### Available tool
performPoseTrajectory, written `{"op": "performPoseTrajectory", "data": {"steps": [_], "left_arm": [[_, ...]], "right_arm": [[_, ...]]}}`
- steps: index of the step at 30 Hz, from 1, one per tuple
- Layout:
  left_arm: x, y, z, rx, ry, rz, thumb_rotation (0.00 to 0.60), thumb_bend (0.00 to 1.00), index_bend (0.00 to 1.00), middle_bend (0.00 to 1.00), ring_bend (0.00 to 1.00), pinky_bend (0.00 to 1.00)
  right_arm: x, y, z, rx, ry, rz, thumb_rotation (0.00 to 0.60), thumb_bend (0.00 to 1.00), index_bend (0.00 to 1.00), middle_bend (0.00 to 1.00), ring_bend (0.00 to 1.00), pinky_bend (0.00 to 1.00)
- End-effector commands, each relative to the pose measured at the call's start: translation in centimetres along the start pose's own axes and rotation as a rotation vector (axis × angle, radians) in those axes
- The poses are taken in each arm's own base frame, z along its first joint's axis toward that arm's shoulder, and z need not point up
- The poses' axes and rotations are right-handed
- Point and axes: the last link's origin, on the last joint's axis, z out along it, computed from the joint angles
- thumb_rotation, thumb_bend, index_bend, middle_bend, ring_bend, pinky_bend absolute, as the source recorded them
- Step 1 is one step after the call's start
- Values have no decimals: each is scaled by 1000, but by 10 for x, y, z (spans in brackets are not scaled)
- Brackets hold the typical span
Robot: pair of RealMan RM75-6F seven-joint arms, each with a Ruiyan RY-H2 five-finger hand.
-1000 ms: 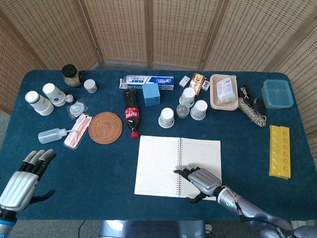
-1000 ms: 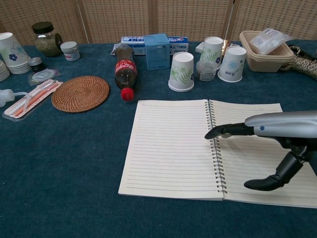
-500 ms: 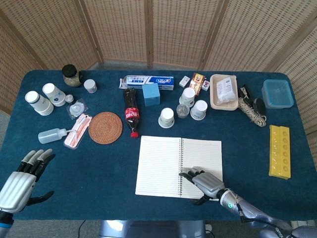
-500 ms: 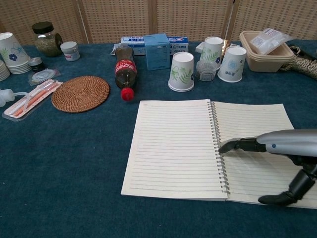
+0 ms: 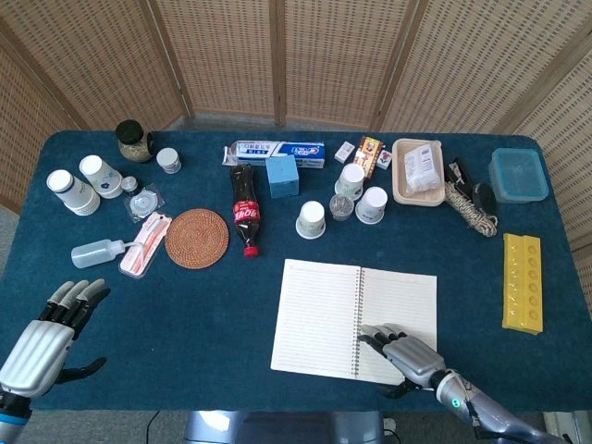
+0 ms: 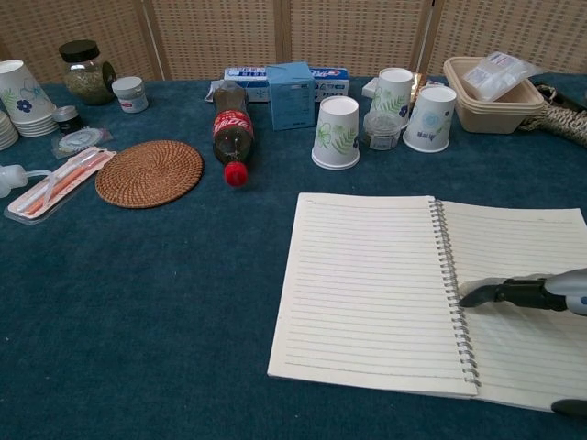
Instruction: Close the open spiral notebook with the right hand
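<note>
Red label with white script on cola bottle (image 6: 231,128), wording illegible

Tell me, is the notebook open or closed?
Open. The notebook lies flat on the table with lined pages showing on both sides of its spiral. The right hand rests on the right page.

Matt lined paper fills the notebook (image 6: 367,293) with its metal spiral; blue cloth covers the worktop (image 6: 138,302); the coaster (image 6: 149,172) looks woven.

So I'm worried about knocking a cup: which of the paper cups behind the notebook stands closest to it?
The green-leaf paper cup, leftmost of the three, stands nearest the notebook; the other two cups sit further back.
</note>
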Motion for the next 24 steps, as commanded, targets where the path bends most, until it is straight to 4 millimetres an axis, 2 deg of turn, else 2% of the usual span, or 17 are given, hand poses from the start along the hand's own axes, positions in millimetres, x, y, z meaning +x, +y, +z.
{"op": "performPoseTrajectory", "data": {"steps": [1, 10, 17, 20, 24], "left_arm": [[-1, 2, 1, -7, -2, -1, 600, 72, 0, 0, 0, 0], [-3, 3, 2, -9, -4, -9, 600, 72, 0, 0, 0, 0], [-5, 4, 3, -14, -8, -14, 600, 72, 0, 0, 0, 0], [-4, 4, 4, -17, -8, -14, 600, 72, 0, 0, 0, 0], [-3, 4, 3, -17, -4, -15, 600, 71, 0, 0, 0, 0]], "right_arm": [[-9, 12, -19, -37, 4, 16, 461, 349, 0, 8, 0, 0], [-21, 23, -49, -57, 4, 17, 457, 350, 0, 8, 0, 0], [-28, 26, -57, -67, -8, 23, 451, 351, 0, 8, 0, 0], [-26, 24, -56, -56, 6, 20, 449, 351, 0, 8, 0, 0], [-12, 18, -52, -29, 49, 1, 434, 351, 0, 7, 0, 0]]}}
